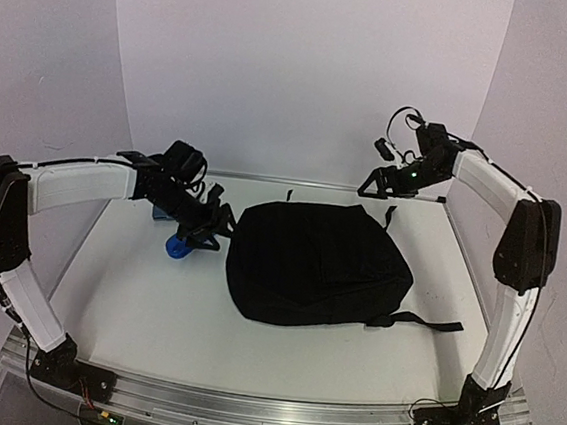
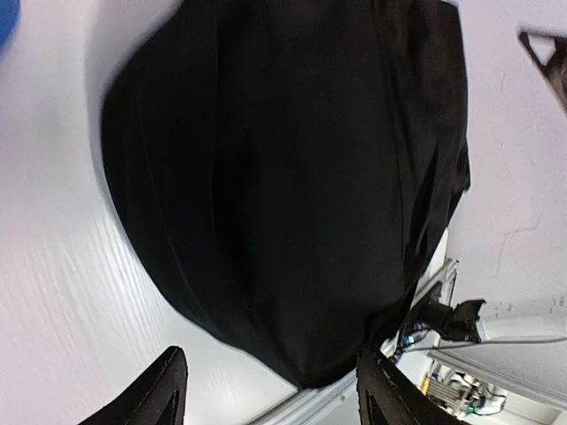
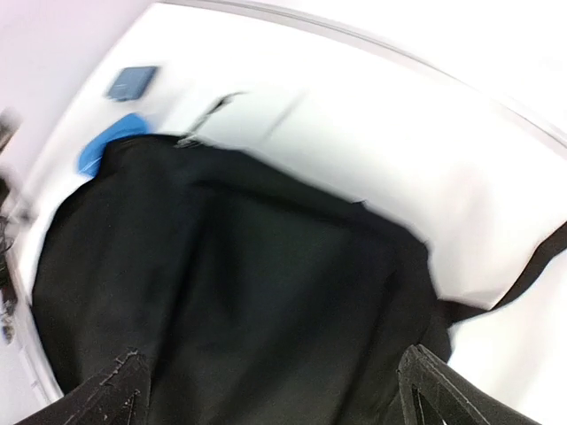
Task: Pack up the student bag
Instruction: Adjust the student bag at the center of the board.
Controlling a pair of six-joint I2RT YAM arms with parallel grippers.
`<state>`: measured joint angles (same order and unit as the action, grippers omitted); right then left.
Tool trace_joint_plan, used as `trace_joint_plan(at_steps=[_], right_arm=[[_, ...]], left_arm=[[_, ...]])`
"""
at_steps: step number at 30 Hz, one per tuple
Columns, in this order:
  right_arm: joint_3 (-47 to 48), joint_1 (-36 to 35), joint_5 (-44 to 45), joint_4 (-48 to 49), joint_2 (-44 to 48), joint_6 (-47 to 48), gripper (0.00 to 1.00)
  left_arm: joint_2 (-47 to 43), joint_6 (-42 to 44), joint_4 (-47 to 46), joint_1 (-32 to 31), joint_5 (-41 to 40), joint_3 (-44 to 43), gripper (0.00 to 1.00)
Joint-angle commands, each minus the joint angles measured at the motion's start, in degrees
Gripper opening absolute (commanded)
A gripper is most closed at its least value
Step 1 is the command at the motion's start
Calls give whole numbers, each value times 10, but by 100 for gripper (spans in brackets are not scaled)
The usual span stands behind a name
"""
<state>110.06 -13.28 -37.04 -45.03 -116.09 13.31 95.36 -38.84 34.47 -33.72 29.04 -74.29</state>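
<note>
Student bag (image 1: 319, 261): black soft backpack, rounded outline, lying flat on the table (image 1: 152, 330) between the two grippers. No open mouth and no lining show in any view. The outline is a little wider across than deep, but the overhead angle does not let me fix the long axis.

Strap (image 1: 423, 323): black, trailing from the bag's near right corner and flat on the table.

Blue item (image 1: 178, 248): just beside the bag's left edge, directly under the left gripper. What kind of item it is I cannot tell. In the right wrist view, part of it is tucked behind the bag's rim.

Left gripper (image 1: 214, 228): raised, just beside the bag's left edge, pointing toward the bag. The jaws are apart with nothing between them. Its wrist view looks straight across the bag's black face.

Right gripper (image 1: 371, 186): raised above the bag's far right corner and angled down at it. The jaws are spread wide and empty.

Governing relation: the bag lies to the right of the left gripper and below and nearer than the right gripper. The left arm is the closer of the two, both to the bag's edge and to the blue item. Packing probably calls first for an opening in the bag, and none is presented yet.
</note>
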Motion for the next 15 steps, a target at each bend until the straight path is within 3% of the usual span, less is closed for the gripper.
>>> trace_joint_plan(at_steps=[1, 4, 7, 10, 15], right_arm=[[51, -2, 22, -31, -89, -4, 96], [25, -2, -11, -48, -97, 7, 93], [-35, -2, -29, -55, -73, 21, 88], [-106, -2, -37, -58, -27, 35, 84], [-245, -2, -81, -61, 70, 43, 82]], left_arm=[[-31, -73, -74, -70, 8, 73, 65], [-14, -103, -121, -87, 20, 90, 60], [28, -100, -139, -88, 20, 70, 47], [94, -68, -94, -82, 6, -4, 29], [192, -17, -41, -52, 12, -146, 18]])
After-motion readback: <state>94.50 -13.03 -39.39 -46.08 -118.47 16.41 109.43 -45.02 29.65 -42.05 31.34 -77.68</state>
